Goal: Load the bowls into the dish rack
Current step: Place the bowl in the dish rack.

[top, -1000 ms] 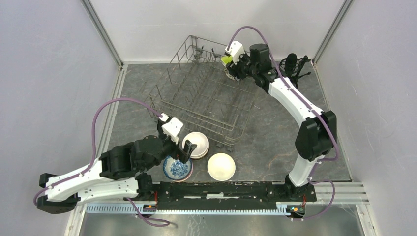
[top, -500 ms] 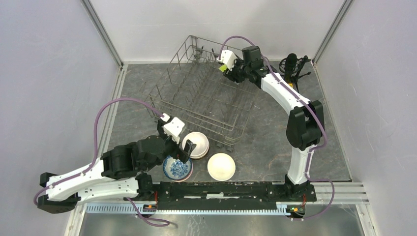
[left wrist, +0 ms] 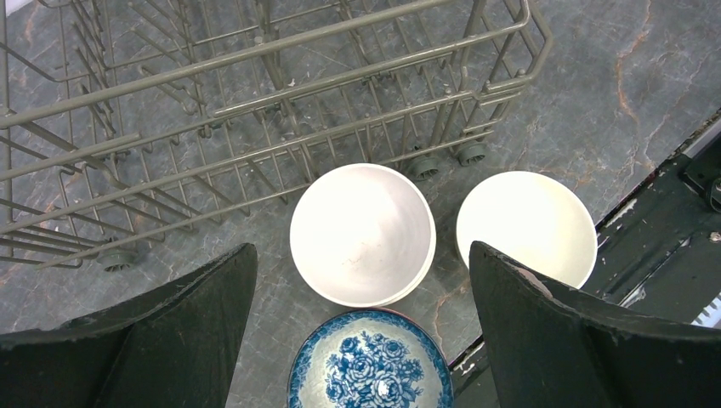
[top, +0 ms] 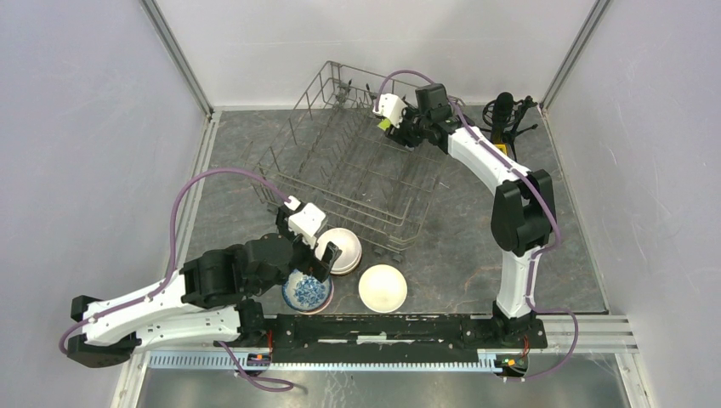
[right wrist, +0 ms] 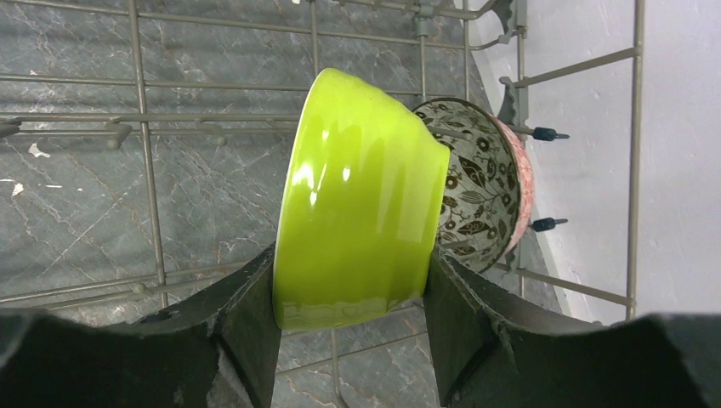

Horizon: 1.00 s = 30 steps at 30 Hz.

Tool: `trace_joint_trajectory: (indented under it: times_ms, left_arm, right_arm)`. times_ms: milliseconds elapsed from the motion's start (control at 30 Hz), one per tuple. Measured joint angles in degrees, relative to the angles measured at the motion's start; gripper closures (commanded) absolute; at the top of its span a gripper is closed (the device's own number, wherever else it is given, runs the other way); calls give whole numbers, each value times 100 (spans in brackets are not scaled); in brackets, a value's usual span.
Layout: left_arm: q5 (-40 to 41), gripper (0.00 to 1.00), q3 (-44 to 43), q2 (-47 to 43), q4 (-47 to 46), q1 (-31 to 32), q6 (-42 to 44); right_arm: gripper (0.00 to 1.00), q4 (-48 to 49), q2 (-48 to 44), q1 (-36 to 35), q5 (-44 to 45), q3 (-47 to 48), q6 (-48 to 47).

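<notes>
1. The right fingers point(right wrist: 246, 314) are clamped on the lime green bowl point(right wrist: 357, 229), one finger pressed to each side; the bowl is turned on edge, its rim facing left in the wrist view and its base facing right
2. Just behind that base a brown leaf-patterned bowl point(right wrist: 480, 183) stands on edge among the wires, its opening towards the green bowl; whether the two touch cannot be told
3. Both are near the middle of the dish rack's far side, the green bowl held above the floor wires and close to the raised side
4. The left fingers point(left wrist: 170, 340) are spread wide with nothing between them, and hover over the table point(left wrist: 595, 76) outside the near side of the rack
5. Below the gap between them a white bowl point(left wrist: 361, 234) sits upright just beside the rack's near side
6. A blue-and-white floral bowl point(left wrist: 370, 370) sits just beside the white one, on the side nearer the arm bases
7. A cream bowl point(left wrist: 525, 225) sits upright to the right of the white one, a narrow strip of table between them
</notes>
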State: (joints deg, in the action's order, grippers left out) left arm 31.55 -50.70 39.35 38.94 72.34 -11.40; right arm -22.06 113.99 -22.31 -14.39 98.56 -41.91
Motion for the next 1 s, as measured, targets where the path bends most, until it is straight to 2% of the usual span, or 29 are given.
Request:
trace_joint_trajectory:
  times_ms: [167,600,667,733,1000]
  left_arm:
    - [2,0,0,-2,0,0,0]
    - [7,0,7,-15,0,0,0]
    - [7,0,7,-15,0,0,0]
    - [7,0,7,-15,0,0,0]
    - [11,0,9,-42,4,0,0]
  right_arm:
    - [99,-105,142,9,-114,72,-96]
    - [79,-321,341,24,-170,109,-208]
    - [75,-308,350,24,-168,109,-190]
    - [66,-284,363,24,-166,109,-170]
    - [56,-96,393,24,-66,107,-35]
